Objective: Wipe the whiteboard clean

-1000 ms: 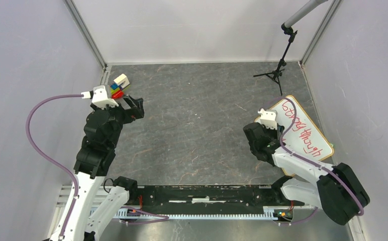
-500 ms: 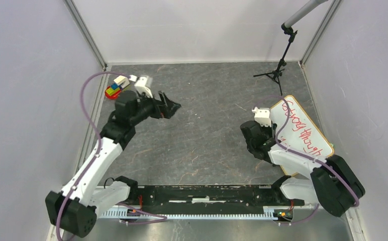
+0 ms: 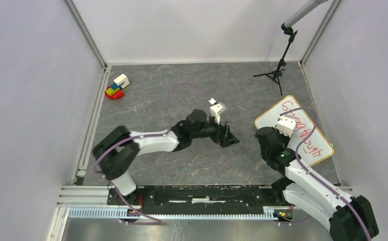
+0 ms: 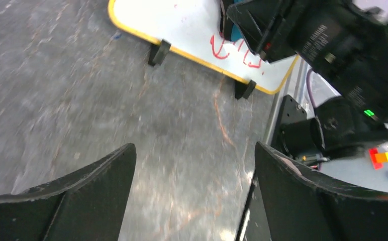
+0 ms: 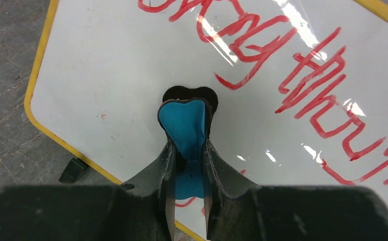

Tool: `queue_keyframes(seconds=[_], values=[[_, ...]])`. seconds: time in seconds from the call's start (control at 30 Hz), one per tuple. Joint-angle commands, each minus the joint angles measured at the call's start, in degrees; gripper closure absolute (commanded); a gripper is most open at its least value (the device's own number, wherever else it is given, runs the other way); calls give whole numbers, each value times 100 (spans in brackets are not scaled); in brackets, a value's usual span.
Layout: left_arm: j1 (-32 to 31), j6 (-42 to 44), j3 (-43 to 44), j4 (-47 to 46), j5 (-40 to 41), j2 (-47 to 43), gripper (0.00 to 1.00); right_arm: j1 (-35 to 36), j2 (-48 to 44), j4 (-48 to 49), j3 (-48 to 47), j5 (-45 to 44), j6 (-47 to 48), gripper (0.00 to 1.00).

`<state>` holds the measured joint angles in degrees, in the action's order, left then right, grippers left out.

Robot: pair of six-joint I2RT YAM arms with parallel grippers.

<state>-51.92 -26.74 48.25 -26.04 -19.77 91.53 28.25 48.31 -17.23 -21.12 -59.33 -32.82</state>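
The whiteboard [image 3: 272,116], white with a yellowish frame, lies at the table's right side with red handwriting [image 3: 305,135] across it. In the right wrist view my right gripper [image 5: 188,145] is shut on a blue eraser [image 5: 184,123]. The eraser's tip rests on the whiteboard [image 5: 106,75] near its left corner, just short of the red writing [image 5: 282,60]. My left gripper [image 3: 229,136] reaches across the middle of the table, just left of the board. It stands open over bare table [image 4: 194,150] with nothing between its fingers; the whiteboard's edge [image 4: 182,25] lies ahead of it.
A small pile of coloured toy blocks [image 3: 116,86] sits at the far left. A black tripod stand [image 3: 277,70] stands at the back right behind the board. Grey walls close in both sides, and a black rail [image 3: 202,193] runs along the near edge.
My left arm has swung from beside the toy blocks across the table towards the whiteboard, still open. My right gripper, with the eraser, has shifted slightly over the board's left end.
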Motion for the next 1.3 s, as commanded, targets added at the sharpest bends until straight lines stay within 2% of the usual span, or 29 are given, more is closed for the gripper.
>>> queue_keyframes(seconds=[0.0, 0.1, 0.27, 0.4, 0.47, 0.67, 0.73, 0.83, 1.03, 1.17, 1.27], values=[[-202, 335, 1035, -1215, -215, 1280, 11, -55, -353, -248, 72, -286, 47, 86], [-422, 442, 1568, -1220, -86, 2047, 12, -74, -445, -261, 53, -378, 202, 86], [-735, 804, 2196, -1086, 729, 2853, 16, -83, -620, -291, 1, -413, 431, 86], [-825, 967, 2796, -853, 910, 3361, 25, -86, -788, -244, 62, -336, 467, 86], [-866, 1200, 3022, -694, 923, 3533, 28, -92, -825, -210, 113, -333, 478, 86], [-920, 1874, 3567, -107, 1664, 3933, 44, -93, -768, -103, 107, -333, 549, 86], [-920, 2026, 3680, 13, 1804, 4039, 45, -88, -781, -70, 106, -342, 587, 86], [-934, 2059, 3886, 125, 1597, 4231, 48, -92, -805, -37, 99, -333, 631, 86], [-1030, 2165, 4081, 32, 1434, 4522, 51, -92, -774, -4, 163, -321, 606, 86], [-1108, 2321, 4083, -120, 1731, 4528, 56, -88, -669, 20, 187, -296, 575, 86], [-1152, 2400, 4079, -191, 1958, 4562, 67, -95, -610, 72, 184, -243, 615, 86]])
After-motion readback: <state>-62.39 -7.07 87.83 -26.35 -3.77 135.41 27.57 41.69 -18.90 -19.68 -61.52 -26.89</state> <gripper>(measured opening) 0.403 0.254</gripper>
